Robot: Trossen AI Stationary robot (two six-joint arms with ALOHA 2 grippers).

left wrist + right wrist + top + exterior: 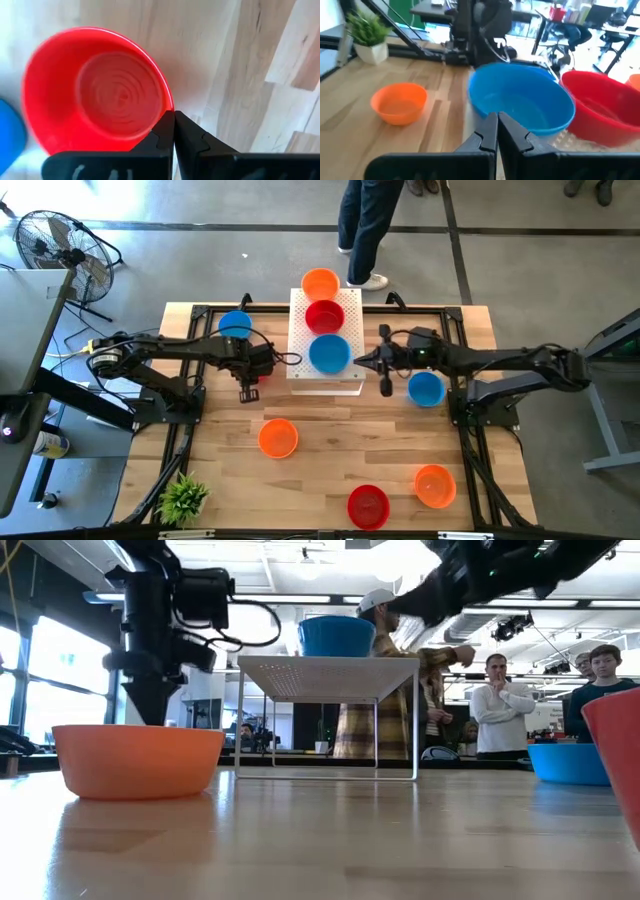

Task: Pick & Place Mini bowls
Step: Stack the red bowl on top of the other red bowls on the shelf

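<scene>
A white perforated platform [325, 383] stands mid-table with three mini bowls in a row on it: orange [320, 282] farthest, red [325, 315] in the middle, blue [329, 353] nearest. My left gripper [248, 393] points down over the wood just left of the platform and is shut, empty, above a red mini bowl [100, 90]. From above, only a sliver of that bowl shows under the wrist. My right gripper [358, 361] lies nearly level at the platform's right side, shut. Its tips [496, 116] are just in front of the blue bowl's wall [520, 107], touching each other. My left gripper's two fingers are shut together above the red bowl's rim [169, 102], not holding it. The fingers come from above, pointing down. The bowl spreads to one side of them, its open side up. Its base is on the table.
Loose mini bowls sit on the table: blue [235, 325] far left, orange [278, 437] near the middle, red [368, 505] and orange [434, 485] near the front right, blue [426, 389] under the right arm. A small plant [183, 498] stands front left. People stand beyond the far edge.
</scene>
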